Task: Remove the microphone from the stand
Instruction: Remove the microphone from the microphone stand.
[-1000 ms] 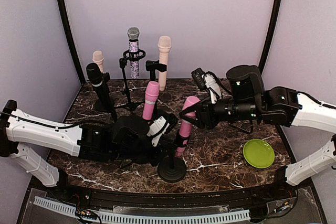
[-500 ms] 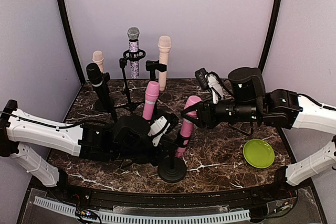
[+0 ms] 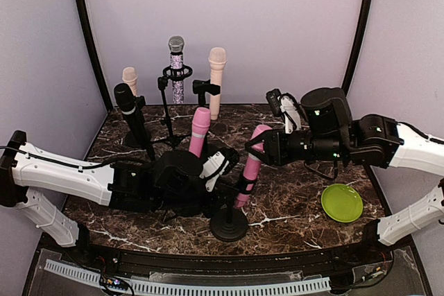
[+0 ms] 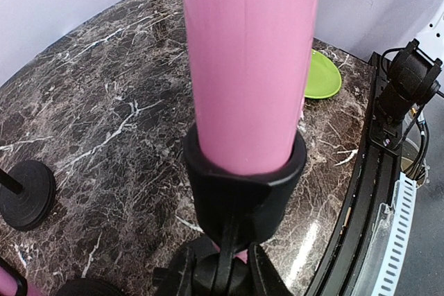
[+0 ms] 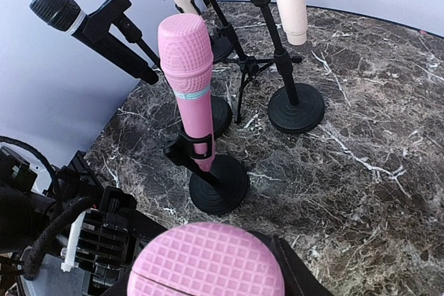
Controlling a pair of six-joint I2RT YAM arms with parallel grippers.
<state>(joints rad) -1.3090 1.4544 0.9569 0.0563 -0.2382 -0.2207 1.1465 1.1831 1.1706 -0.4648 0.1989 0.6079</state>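
At left wrist, jaws pinching stand (image 4: 243,192) below microphone (image 4: 250,67)

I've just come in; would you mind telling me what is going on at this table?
Both arms are working on the front pink microphone. The left gripper is clamped on its stand just below the clip, bracing it, while the right gripper grips the microphone's head. The microphone sits in the clip, leaning toward the right arm, so it is not yet out.
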